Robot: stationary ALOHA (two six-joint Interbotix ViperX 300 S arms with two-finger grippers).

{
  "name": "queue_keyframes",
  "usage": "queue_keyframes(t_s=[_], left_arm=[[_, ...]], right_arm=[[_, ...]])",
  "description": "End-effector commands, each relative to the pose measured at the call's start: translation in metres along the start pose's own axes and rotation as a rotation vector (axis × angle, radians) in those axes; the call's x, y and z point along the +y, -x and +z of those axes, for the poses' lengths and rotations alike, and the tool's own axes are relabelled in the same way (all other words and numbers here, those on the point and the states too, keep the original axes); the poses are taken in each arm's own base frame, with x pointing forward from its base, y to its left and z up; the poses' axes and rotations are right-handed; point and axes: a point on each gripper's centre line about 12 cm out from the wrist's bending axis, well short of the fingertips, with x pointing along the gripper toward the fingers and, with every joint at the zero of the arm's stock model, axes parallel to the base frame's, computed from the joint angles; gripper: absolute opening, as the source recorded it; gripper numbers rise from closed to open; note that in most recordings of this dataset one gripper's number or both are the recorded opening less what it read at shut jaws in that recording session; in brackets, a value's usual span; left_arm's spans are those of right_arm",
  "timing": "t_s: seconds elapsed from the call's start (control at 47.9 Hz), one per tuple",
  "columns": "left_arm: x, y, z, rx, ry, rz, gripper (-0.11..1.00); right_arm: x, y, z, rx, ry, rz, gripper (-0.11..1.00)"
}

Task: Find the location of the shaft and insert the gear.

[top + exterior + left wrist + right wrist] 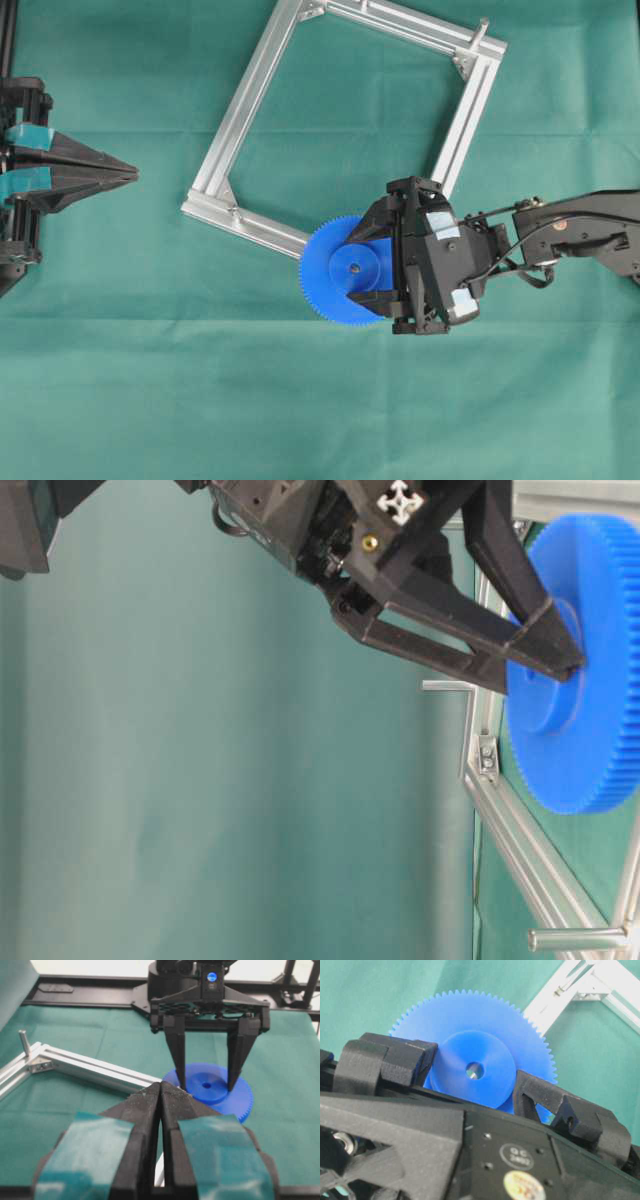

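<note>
The blue gear (335, 285) is held in the air over the near side of the aluminium frame (240, 110). My right gripper (352, 268) reaches over it, with one finger on each side of the raised hub (485, 1050), shut on it. In the right wrist view a small silver glint shows inside the gear's centre hole (474, 1071). The rest of the shaft and its wire loops are hidden under the gear. The gear also shows in the left wrist view (245, 1105) and the table-level view (590, 750). My left gripper (133, 177) is shut and empty at the far left, pointing at the gear.
A bare silver pin (481, 30) stands on the frame's far right corner, and also shows in the left wrist view (22, 1042). Green cloth (300, 400) covers the table. The right arm (580, 225) stretches in from the right edge.
</note>
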Motion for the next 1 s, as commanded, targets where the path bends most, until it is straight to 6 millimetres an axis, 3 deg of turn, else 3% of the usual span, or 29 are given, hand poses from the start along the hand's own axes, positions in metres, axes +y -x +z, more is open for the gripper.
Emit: queue_keyframes(t_s=[0.0, 0.605, 0.98], left_arm=[[0.001, -0.002, 0.009, -0.015, 0.000, 0.003, 0.01], [0.001, -0.001, 0.010, -0.017, -0.001, 0.003, 0.01], [0.003, -0.001, 0.010, -0.022, -0.001, 0.014, 0.01]], right_arm=[[-0.001, 0.011, 0.014, -0.056, -0.005, 0.009, 0.69], [-0.012, 0.005, 0.001, -0.068, -0.018, 0.012, 0.69], [-0.030, 0.004, -0.002, -0.070, -0.021, -0.020, 0.69]])
